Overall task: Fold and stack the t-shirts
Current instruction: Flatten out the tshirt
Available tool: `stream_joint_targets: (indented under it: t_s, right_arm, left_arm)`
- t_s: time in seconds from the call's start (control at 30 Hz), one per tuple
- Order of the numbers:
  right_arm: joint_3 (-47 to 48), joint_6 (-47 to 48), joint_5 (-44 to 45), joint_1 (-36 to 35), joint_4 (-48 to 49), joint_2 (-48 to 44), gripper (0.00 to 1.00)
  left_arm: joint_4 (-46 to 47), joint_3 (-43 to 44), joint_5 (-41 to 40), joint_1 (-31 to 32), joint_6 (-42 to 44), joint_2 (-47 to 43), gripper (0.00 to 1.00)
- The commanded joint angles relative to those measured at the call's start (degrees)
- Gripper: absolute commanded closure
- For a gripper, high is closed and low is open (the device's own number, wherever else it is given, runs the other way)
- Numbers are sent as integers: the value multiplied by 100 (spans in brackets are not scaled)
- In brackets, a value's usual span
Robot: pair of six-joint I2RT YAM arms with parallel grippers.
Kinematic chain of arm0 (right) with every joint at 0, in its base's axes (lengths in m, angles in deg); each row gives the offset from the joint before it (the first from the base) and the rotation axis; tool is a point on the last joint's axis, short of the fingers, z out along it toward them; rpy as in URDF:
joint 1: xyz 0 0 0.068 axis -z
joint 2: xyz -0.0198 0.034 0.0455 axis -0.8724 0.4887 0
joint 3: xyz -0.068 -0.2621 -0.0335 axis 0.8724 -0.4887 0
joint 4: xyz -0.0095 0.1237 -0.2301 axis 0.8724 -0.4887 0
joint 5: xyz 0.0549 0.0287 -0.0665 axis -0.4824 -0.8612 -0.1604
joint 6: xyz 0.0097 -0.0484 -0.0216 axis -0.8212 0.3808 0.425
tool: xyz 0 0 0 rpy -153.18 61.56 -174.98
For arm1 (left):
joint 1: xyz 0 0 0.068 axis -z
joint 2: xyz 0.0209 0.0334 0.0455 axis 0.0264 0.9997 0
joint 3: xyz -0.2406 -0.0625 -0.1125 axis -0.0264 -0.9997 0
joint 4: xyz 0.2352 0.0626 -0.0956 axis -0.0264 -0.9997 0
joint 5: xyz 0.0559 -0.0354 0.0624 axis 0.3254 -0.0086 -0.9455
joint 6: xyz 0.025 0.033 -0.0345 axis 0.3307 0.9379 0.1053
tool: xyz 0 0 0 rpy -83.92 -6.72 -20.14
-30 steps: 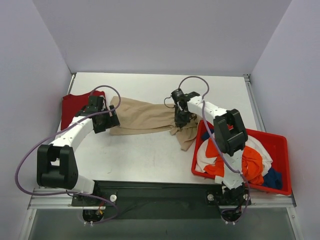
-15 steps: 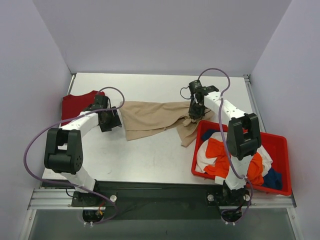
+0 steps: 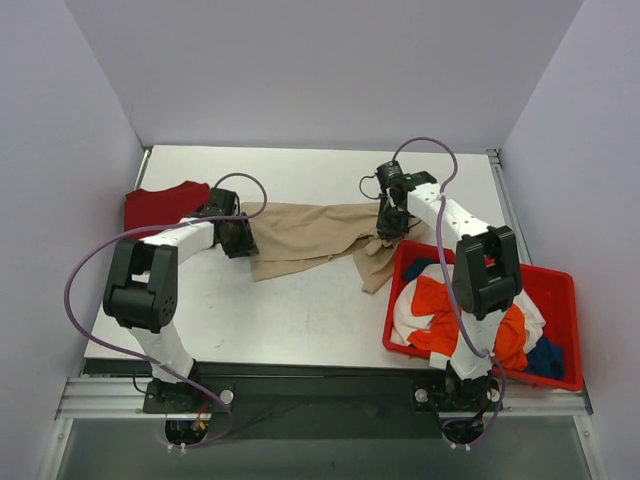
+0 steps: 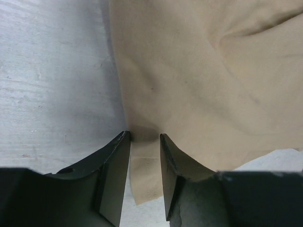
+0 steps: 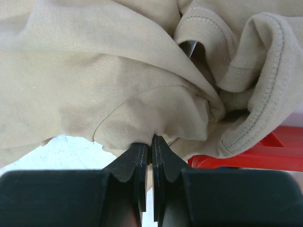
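The beige t-shirt (image 3: 310,235) lies spread across the middle of the table, its right end bunched at the bin's corner. My left gripper (image 3: 243,240) sits at its left edge. In the left wrist view the jaws stand partly apart, astride the shirt's hem (image 4: 144,161), and the left gripper (image 4: 144,137) does not pinch the cloth (image 4: 203,71). My right gripper (image 3: 388,228) is shut on a fold of the same shirt (image 5: 94,71), as the right gripper (image 5: 151,139) shows up close. A dark red t-shirt (image 3: 155,208) lies flat at the far left.
A red plastic bin (image 3: 560,280) stands at the front right, holding crumpled orange (image 3: 440,300), white (image 3: 410,322) and blue (image 3: 545,355) t-shirts. Its rim (image 5: 265,156) shows just under the bunched beige cloth. Purple cables loop over both arms.
The right gripper dragged the beige shirt to the right, then held still. The left gripper slid right to the shirt's left edge and its jaws have narrowed around the hem.
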Motion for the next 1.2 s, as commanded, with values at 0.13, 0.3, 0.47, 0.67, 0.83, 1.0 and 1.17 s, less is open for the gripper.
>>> stream_joint_targets:
  t_s: [0.13, 0.3, 0.47, 0.67, 0.83, 1.0, 1.17]
  right_arm:
    - [8, 192, -66, 52, -299, -97, 100]
    - [-28, 227, -118, 52, -299, -132, 100]
    - [7, 192, -145, 61, -299, -79, 100]
    - [8, 140, -391, 34, -299, -9, 100]
    - [-63, 113, -426, -27, -299, 0, 100]
    - [-116, 95, -444, -89, -299, -18, 100]
    - [-247, 104, -435, -106, -299, -97, 100]
  left_arm:
    - [-176, 464, -410, 222, -35, 261, 65]
    - [-728, 789, -902, 389, 132, 227, 94]
    - [-1186, 886, -1491, 398, 413, -265, 100]
    - [-1897, 676, -1729, 398, 502, -854, 98]
    - [-2013, 219, -1747, 381, 335, -1206, 69]
    - [-1829, -36, -1501, 381, 220, -1198, 66]
    - [-1644, -177, -1255, 372, 89, -908, 66]
